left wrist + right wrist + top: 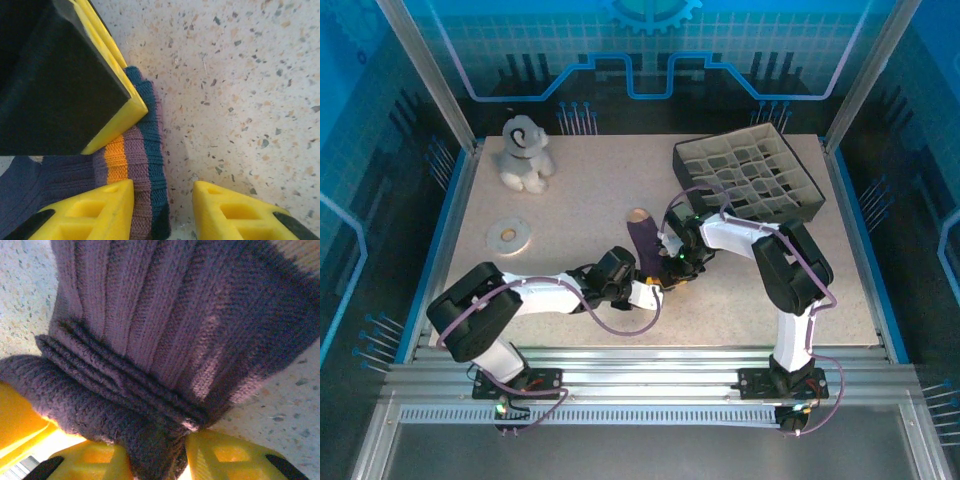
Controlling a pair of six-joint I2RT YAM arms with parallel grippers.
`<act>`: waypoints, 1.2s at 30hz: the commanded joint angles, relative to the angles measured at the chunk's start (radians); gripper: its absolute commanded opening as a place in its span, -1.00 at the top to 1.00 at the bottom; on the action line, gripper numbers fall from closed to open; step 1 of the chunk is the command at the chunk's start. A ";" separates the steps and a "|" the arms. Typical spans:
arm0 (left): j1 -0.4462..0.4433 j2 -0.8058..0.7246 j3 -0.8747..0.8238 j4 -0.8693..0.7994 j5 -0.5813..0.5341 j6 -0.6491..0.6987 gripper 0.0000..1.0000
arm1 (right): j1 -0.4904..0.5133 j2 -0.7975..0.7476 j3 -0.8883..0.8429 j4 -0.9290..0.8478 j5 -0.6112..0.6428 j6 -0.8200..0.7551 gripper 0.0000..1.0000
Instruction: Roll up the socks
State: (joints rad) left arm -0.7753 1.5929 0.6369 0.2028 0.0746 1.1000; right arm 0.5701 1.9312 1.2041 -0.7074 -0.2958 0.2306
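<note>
Blue-lit panels stand around the speckled table (590,190) where you work. At its far left sits a grey plush toy (525,152), with a white ring (520,238) lying nearer to you. A black tray (805,208) with many compartments is at the far right.

You find the socks (644,245) near the middle of the table, lying together, with the tan toe pointing away from the arms. Both arms reach in to them from the two sides.

Your right gripper (157,457) is clenched on a bunched fold of purple knit, which is squeezed between its yellow fingers (225,455).

Your left gripper (164,212) is at the cuff end, low over the table. Its jaws are apart. One finger lies over the orange band, the edge of the cuff reaches into the gap, and the other finger stands on bare table, apart from the fabric.
</note>
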 commanded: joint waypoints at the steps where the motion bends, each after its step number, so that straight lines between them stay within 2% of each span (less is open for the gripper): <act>1: -0.003 0.025 0.020 0.020 -0.028 0.017 0.33 | 0.003 0.128 -0.067 -0.021 0.143 -0.008 0.40; 8: 0.001 0.020 0.017 0.062 -0.044 0.016 0.22 | 0.003 0.141 -0.059 -0.028 0.130 -0.014 0.41; 27: 0.005 -0.082 0.020 0.015 -0.007 0.033 0.24 | 0.002 0.152 -0.054 -0.032 0.119 -0.017 0.43; 36: 0.006 -0.034 0.042 -0.015 -0.004 0.053 0.27 | -0.001 0.149 -0.055 -0.032 0.110 -0.021 0.44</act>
State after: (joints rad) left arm -0.7746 1.5345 0.6464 0.2161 0.0452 1.1290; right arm 0.5621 1.9526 1.2194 -0.7288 -0.3248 0.2161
